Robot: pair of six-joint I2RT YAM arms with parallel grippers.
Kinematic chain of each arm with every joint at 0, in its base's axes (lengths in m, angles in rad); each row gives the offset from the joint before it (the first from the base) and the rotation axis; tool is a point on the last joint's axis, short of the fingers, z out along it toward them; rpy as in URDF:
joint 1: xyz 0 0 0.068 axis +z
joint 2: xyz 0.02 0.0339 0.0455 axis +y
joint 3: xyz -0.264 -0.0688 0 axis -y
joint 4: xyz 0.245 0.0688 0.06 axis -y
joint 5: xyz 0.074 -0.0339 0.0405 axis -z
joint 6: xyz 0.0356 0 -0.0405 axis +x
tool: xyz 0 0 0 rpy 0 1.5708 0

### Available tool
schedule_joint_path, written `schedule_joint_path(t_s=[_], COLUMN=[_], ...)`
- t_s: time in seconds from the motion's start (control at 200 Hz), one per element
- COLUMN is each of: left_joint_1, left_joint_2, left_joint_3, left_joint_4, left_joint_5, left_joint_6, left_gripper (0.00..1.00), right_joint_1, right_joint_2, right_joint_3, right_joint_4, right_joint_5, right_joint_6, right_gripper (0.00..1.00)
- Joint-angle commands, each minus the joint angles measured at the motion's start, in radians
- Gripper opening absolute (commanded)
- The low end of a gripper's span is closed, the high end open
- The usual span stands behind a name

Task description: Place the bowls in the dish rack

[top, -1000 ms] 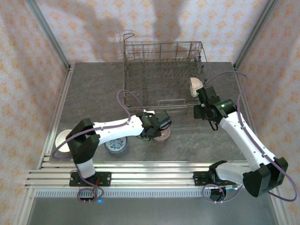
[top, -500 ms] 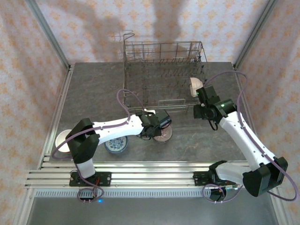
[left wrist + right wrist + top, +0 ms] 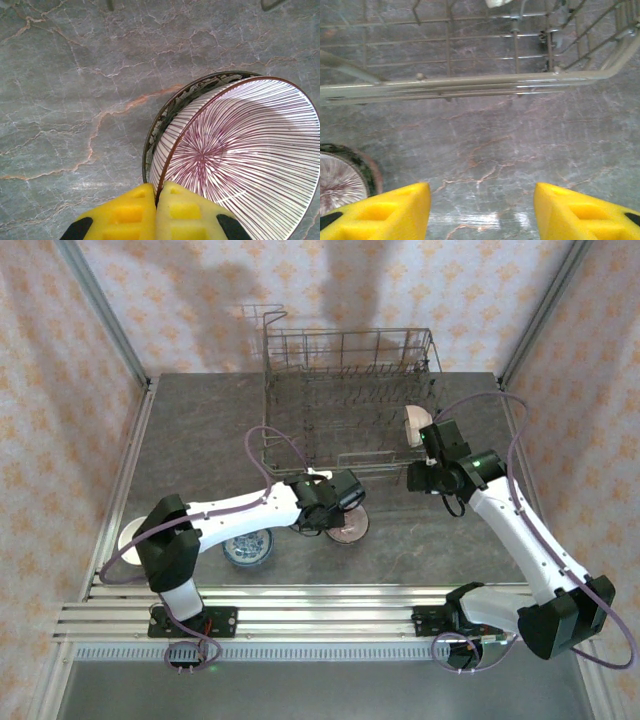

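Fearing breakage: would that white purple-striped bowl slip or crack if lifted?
The white purple-striped ceramic bowl looks glazed: likely brittle and slick. It may pivot: the left pincer pinches only its rim. Nested in a dark bowl, it might drag that.

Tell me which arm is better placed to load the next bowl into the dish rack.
Left. The left gripper is shut on the rim of the striped bowl, close to the dish rack. The right gripper is open and holds nothing.
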State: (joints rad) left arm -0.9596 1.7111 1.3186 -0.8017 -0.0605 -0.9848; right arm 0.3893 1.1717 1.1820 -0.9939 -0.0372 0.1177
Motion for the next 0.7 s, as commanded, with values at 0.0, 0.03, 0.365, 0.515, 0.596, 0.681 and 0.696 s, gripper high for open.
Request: schedule_joint_path(t_s=[0.0, 0.03, 0.365, 0.515, 0.596, 0.681, 0.696], left_joint_1=[0.005, 0.005, 0.012, 0.012, 0.01, 0.011, 0.012], left_joint_2=[-0.044, -0.047, -0.084, -0.112, -0.121, -0.126, -0.126], left_joint_3=[0.048, 0.05, 0.036, 0.019, 0.016, 0.013, 0.013], left_joint_4=[-0.022, -0.019, 0.03, 0.064, 0.071, 0.079, 0.08], left_joint_5=[-0.015, -0.013, 0.015, 0.036, 0.043, 0.051, 0.052], left_joint_6=[0.026, 0.03, 0.056, 0.057, 0.058, 0.059, 0.059], left_gripper=[0.0, 0.0, 0.0, 0.0, 0.0, 0.0, 0.0], right_joint_1=[0.03, 0.041, 0.13, 0.15, 0.162, 0.183, 0.186], right_joint_2=[-0.017, -0.02, -0.037, -0.041, -0.034, -0.026, -0.023], right_joint_3=[0.035, 0.035, -0.029, -0.076, -0.108, -0.137, -0.142], right_joint_4=[0.005, 0.005, 0.028, 0.062, 0.091, 0.119, 0.123], right_joint_5=[-0.065, -0.066, -0.137, -0.169, -0.193, -0.201, -0.201], right_joint_6=[0.025, 0.03, 0.122, 0.151, 0.169, 0.18, 0.183], right_gripper=[0.53, 0.54, 0.52, 0.52, 0.53, 0.53, 0.54])
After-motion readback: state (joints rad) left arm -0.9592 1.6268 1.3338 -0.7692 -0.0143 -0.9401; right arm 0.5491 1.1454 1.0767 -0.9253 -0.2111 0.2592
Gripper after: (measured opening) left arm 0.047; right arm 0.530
